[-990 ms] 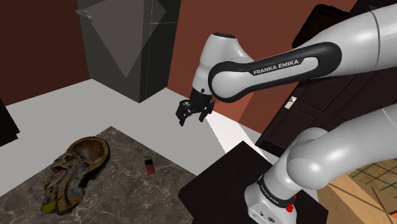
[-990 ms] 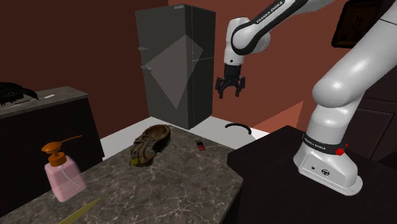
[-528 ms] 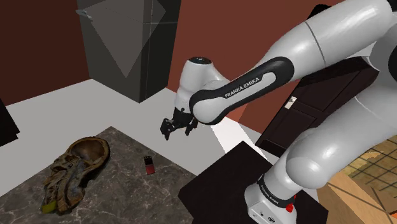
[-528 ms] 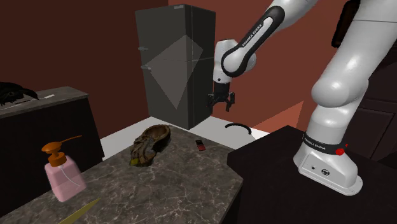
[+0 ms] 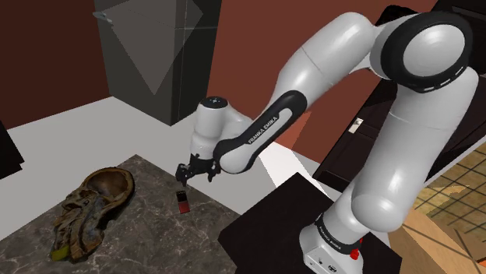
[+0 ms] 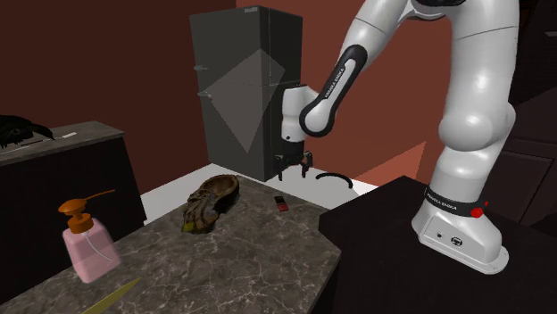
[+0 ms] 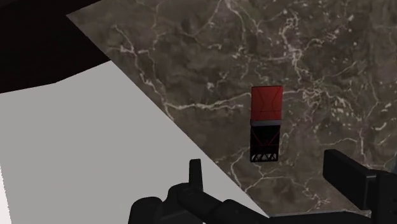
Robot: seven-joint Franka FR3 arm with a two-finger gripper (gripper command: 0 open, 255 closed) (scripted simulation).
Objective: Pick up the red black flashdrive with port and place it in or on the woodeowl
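The flash drive (image 5: 182, 202), red at one end and black at the other, lies flat on the dark marble counter (image 5: 140, 249) close to its far edge. My open gripper (image 5: 195, 173) hovers just above it and slightly toward the shoulder view's right, holding nothing. In the wrist view the flash drive (image 7: 266, 124) lies just ahead of the gripper (image 7: 267, 164), between the lines of the two spread fingers (image 7: 195, 175). The brown carved owl (image 5: 89, 206) lies on its side on the counter, to the shoulder view's left of the drive. From the second exterior view the gripper (image 6: 294, 169) hangs above the drive (image 6: 280, 203), with the owl (image 6: 210, 202) beside it.
A pink soap dispenser (image 6: 87, 245) with an orange pump stands at the counter's near end. A tall dark fridge (image 6: 245, 89) rises behind the counter. The black stand (image 5: 280, 226) adjoins the counter. White floor (image 7: 89, 146) lies past the counter's edge.
The arm has swung down and toward the shoulder view's left, bringing the gripper from high above the floor to just over the flash drive. The fingers stay open. Nothing on the counter moved.
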